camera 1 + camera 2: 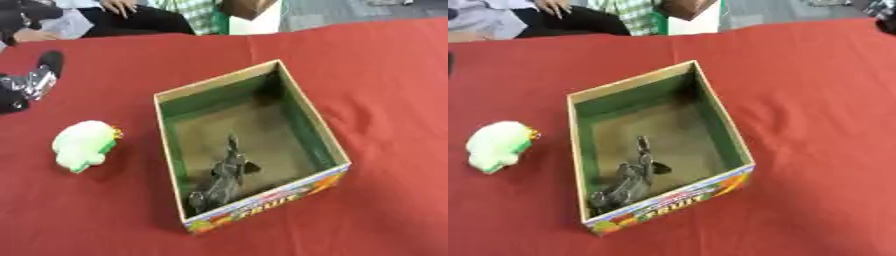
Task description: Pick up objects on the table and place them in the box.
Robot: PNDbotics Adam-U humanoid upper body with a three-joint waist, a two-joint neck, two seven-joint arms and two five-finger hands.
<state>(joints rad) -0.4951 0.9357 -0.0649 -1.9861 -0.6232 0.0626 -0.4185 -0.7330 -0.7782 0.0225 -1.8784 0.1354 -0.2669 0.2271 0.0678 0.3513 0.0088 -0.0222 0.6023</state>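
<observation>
A cardboard box (312, 121) with green inner walls and a fruit print on its front stands open in the middle of the red table. A dark grey toy animal (225, 177) lies inside it, near the front left corner. Left of the box a white and green plush toy (83, 145) lies on the cloth. My left hand (37, 79), black and silver, is in the air at the far left edge, well behind the plush toy, with relaxed fingers and nothing in it. A dark shape (885, 22) at the top right corner may be my right hand.
The red cloth (385, 90) covers the whole table, with bare cloth right of and in front of the box. People sit along the far edge (131, 20), away from the toys.
</observation>
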